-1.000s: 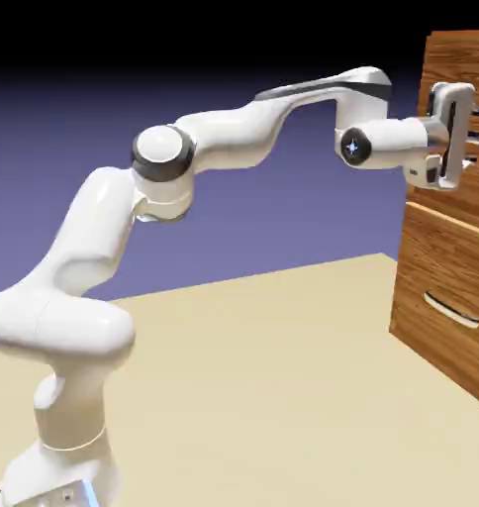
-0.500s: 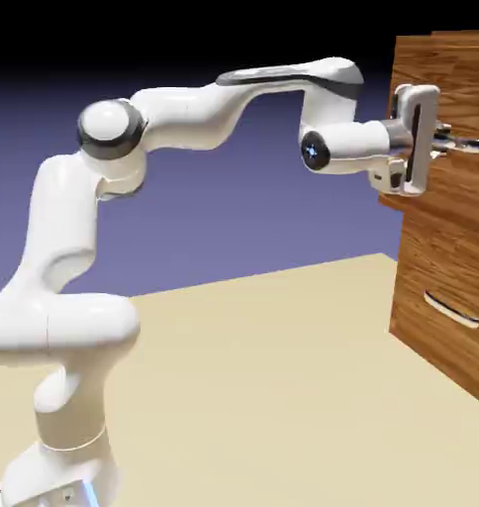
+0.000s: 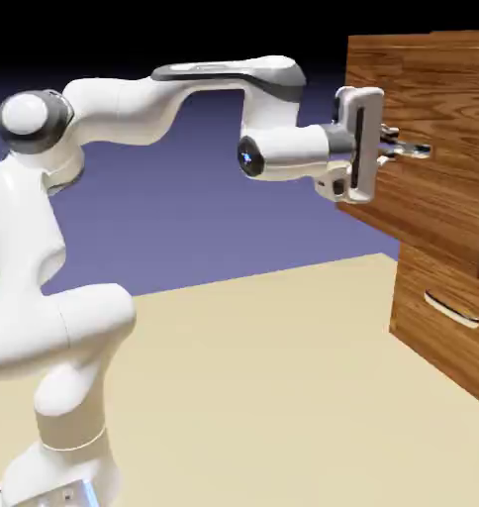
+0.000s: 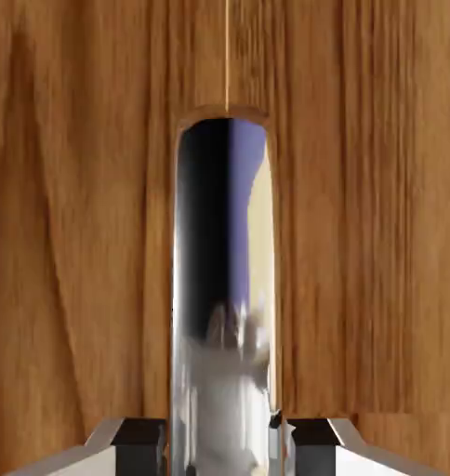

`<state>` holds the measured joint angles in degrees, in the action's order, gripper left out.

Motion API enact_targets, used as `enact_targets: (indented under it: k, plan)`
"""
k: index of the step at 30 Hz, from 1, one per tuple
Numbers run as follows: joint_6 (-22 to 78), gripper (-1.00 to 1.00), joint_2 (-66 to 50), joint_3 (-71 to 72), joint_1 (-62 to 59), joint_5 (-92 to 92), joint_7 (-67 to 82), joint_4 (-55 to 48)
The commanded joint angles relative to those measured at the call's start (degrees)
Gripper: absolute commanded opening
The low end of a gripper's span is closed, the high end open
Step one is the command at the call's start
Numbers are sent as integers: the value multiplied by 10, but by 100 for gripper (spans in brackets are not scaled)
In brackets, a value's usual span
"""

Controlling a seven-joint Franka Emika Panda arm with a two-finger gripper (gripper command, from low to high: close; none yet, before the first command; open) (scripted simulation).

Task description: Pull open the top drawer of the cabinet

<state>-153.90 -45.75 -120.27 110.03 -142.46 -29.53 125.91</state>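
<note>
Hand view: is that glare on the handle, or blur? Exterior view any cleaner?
Hand view: the slim silver bar handle mirrors the scene, dark and violet bands with a smeared white patch low down; a reflection, not blur, since the reddish-brown wood-grain drawer front stays sharp. Exterior view: even light, black band along the top, white arm's pincer slightly soft-edged.

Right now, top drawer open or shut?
Open, partway. The top drawer juts out well past the lower drawer, and the gripper is shut on its handle.
</note>
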Motion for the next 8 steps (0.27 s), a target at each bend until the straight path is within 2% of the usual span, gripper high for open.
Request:
enact_targets:
  k: [1,5,6,8]
  plan:
    - [2,-100,-10,-18,21,6,-5,18]
    - [5,-100,-45,-73,88,29,-23,77]
    - [5,100,-45,-73,88,29,-23,77]
    - [4,100,-57,-89,108,38,-29,95]
